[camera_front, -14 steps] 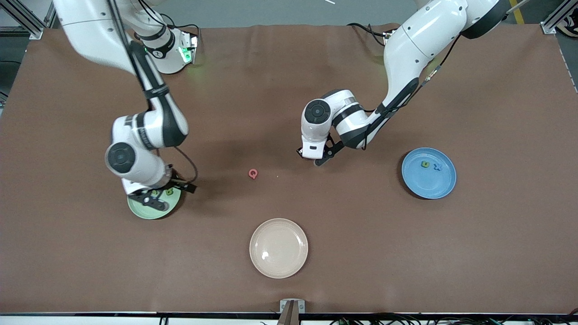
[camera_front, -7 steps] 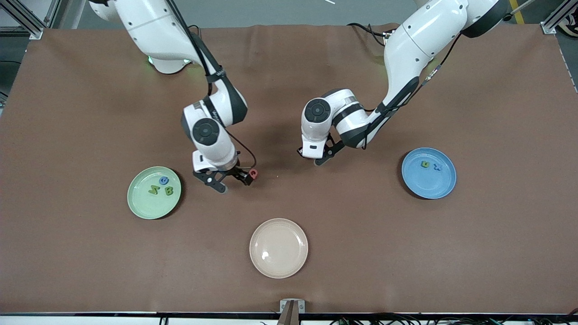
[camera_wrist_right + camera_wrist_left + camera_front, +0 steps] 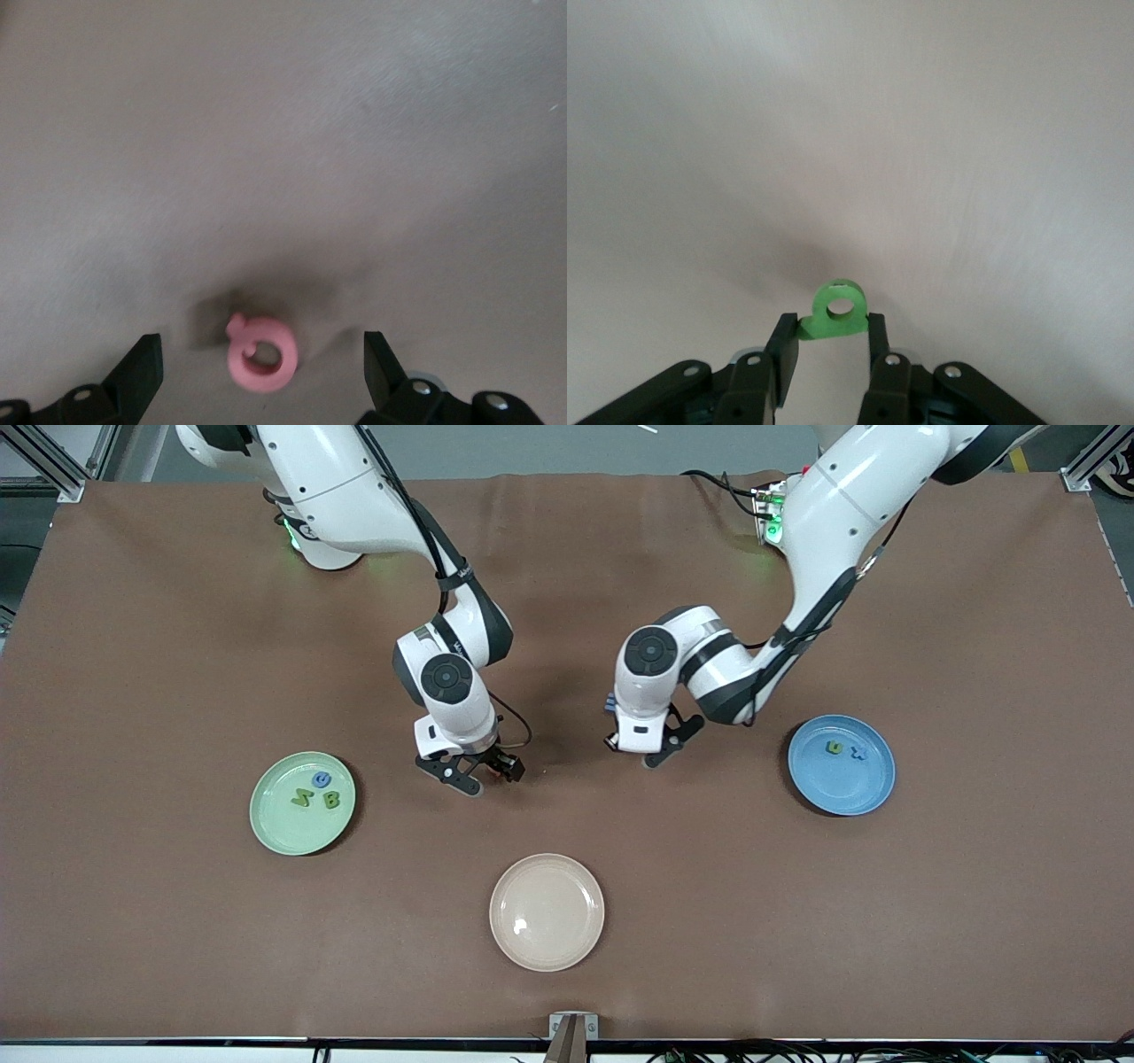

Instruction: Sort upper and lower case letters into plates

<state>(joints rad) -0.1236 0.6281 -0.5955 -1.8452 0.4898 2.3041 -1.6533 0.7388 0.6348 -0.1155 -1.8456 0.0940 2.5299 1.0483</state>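
Right gripper [image 3: 257,372] spread around pink letter [image 3: 260,352], cream plate [image 3: 547,911] nearer camera

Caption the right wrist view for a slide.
Open right gripper straddles a pink letter lying on the brown table.

Mint green plate [image 3: 283,833], sky blue plate [image 3: 842,788], pink letter [image 3: 260,352].

in the front view the right gripper [image 3: 483,772] hides the pink letter [image 3: 260,352], and the green letter [image 3: 836,312] is hidden under the left gripper [image 3: 654,750]. letters in the blue plate [image 3: 842,765] are too small to read.
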